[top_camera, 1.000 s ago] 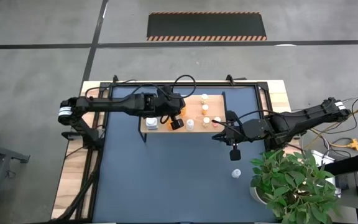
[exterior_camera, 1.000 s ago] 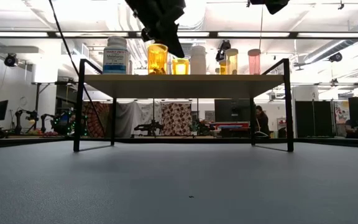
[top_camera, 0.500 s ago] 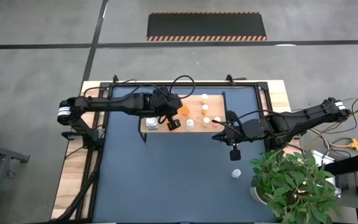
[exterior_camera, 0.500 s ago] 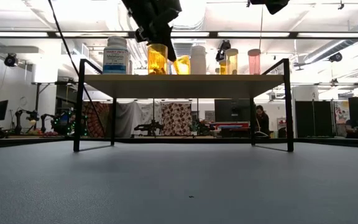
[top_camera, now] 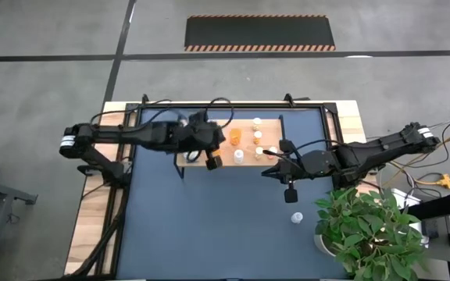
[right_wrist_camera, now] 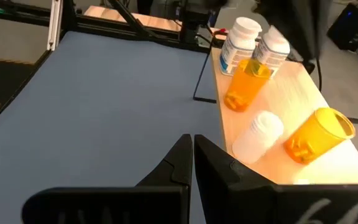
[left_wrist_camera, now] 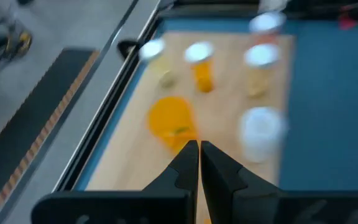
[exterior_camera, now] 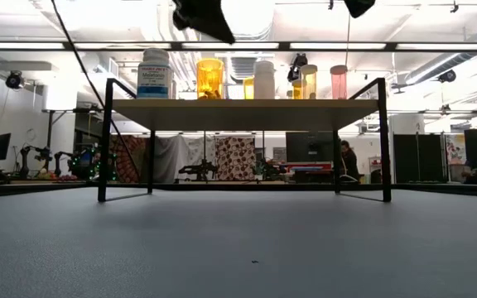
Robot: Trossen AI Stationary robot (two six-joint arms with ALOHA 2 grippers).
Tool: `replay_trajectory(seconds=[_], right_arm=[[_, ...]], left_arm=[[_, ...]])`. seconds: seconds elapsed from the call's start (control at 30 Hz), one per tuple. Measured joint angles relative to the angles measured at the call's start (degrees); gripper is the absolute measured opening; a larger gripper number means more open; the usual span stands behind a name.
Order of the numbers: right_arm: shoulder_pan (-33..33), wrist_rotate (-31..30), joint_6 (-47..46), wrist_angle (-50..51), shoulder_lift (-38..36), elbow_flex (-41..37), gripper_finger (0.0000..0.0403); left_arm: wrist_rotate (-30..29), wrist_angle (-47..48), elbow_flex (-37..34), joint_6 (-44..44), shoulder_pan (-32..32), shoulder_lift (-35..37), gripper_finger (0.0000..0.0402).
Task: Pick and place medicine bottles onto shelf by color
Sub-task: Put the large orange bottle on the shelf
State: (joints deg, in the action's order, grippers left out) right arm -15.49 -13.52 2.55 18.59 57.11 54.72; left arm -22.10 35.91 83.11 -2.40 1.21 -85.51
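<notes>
The shelf (top_camera: 248, 145) stands on thin black legs at the table's far side. It carries several medicine bottles: a large orange one (top_camera: 235, 138), a white one (top_camera: 239, 155) and small capped ones (top_camera: 258, 136). A labelled white bottle (exterior_camera: 156, 74) stands at its left end. Another white bottle (top_camera: 296, 217) stands on the blue tabletop by the plant. My left gripper (left_wrist_camera: 198, 149) is shut and empty. It hangs above the shelf's left half, just short of the large orange bottle (left_wrist_camera: 173, 121). My right gripper (right_wrist_camera: 192, 142) is also shut and empty. It hovers off the shelf's near edge and points toward the table's left.
A green potted plant (top_camera: 366, 234) fills the near right corner. A black frame and cables run along the table's far edge (top_camera: 225, 103). Open blue tabletop (top_camera: 209, 226) lies between the shelf and the near edge.
My left gripper has drawn back toward the table's left edge and risen. It has moved away from the large orange bottle. That bottle was covered by the gripper in the high view and now shows in full, standing on the shelf.
</notes>
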Motion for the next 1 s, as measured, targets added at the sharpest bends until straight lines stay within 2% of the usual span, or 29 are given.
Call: replay_trajectory(seconds=[0.2,0.4,0.53,0.83,1.0], right_arm=[[0.3,-1.2,-0.2,-1.7,6.5,4.8,0.0009],[2.6,-5.0,-2.0,3.9,15.7,17.1,0.0009],[5.6,-4.6,-3.0,13.1,22.0,27.1,0.0009],[15.6,-4.1,-3.0,37.8,35.4,47.9,0.0009],[21.6,-4.1,-3.9,50.4,42.0,58.1,0.0009]], left_arm=[[-6.1,-7.8,-5.7,3.1,-9.3,4.2,0.0],[-8.3,-17.3,-13.1,8.7,-16.6,9.0,0.0],[-8.4,-25.6,-20.3,12.3,-19.5,13.8,0.0],[-8.3,-47.0,-38.6,19.5,-20.3,25.0,0.0],[-8.3,-51.5,-43.0,21.3,-20.3,29.6,0.0]])
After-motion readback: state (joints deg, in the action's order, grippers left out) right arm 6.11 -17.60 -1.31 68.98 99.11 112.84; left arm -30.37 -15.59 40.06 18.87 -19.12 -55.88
